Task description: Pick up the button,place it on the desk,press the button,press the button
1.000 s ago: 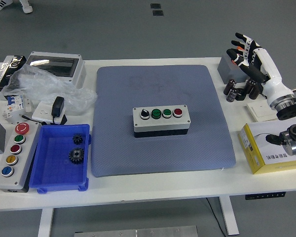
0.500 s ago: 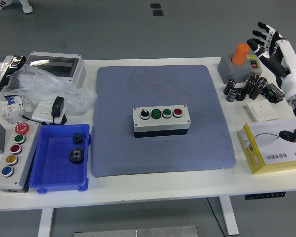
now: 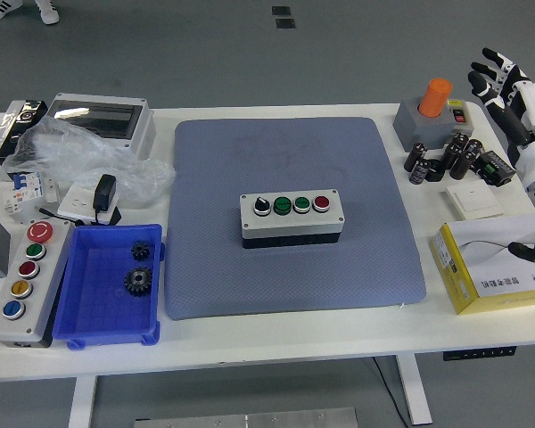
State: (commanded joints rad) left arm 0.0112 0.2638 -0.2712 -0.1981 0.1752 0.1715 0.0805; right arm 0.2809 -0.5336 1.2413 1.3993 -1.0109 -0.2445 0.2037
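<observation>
button box (image 3: pixel 292 217) mid-mat, right hand (image 3: pixel 506 85) well apart, fingers spread

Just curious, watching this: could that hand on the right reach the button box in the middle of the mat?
Probably yes. The right hand is open and empty, though the gray box and the black knobs stand between it and the button box on the mat.

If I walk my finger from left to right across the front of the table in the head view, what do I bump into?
Tall button box → blue tray with gears → gray mat → button box on the mat → yellow box.
</observation>
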